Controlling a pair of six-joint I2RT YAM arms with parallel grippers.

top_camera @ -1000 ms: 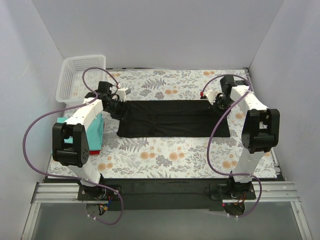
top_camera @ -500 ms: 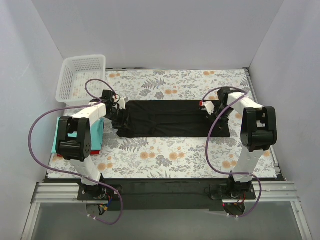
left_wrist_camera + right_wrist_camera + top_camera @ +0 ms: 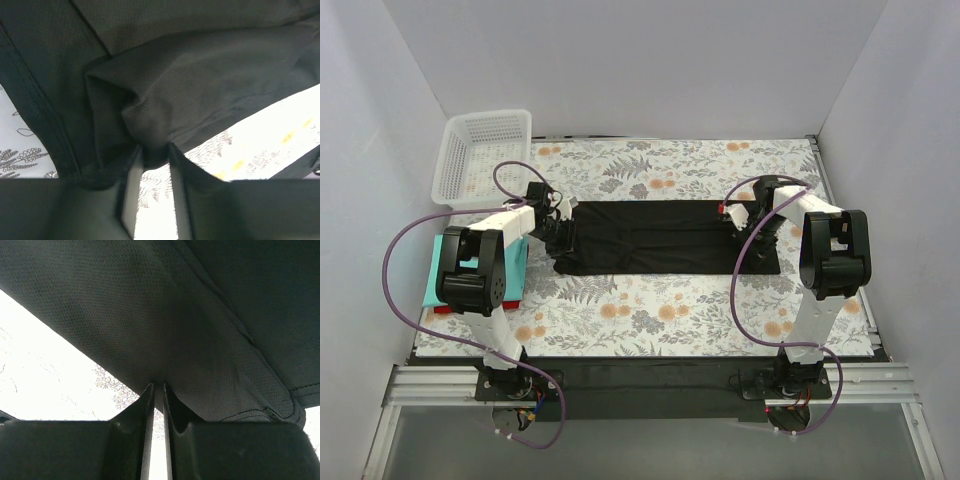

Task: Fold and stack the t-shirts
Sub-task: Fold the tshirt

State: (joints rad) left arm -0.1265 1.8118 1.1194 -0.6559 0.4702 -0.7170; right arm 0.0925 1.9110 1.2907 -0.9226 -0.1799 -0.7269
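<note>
While the black t-shirt is lying as a long band on the counter, right of the white basket, we are pinching both ends: left fingers narrowed on a bunched fold, right fingers nearly together on the edge. We are aiming to move the left fold toward the back, keeping the right end down.

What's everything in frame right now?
black t-shirt: 1, black, long strip across the table's middle
teal t-shirt: 1, teal, folded, left side, partly under the left arm
red t-shirt: 1, red, only an edge showing beneath the teal one
basket: 1, white lattice, far left corner
tablecloth: 1, floral, covers the table
cables: 2, purple, one looping off each arm
left arm, right arm: 2, white and black, bases at near edge
left claw: 1, black, pinching the black shirt's left end
right claw: 1, black, pinching its right end
</note>
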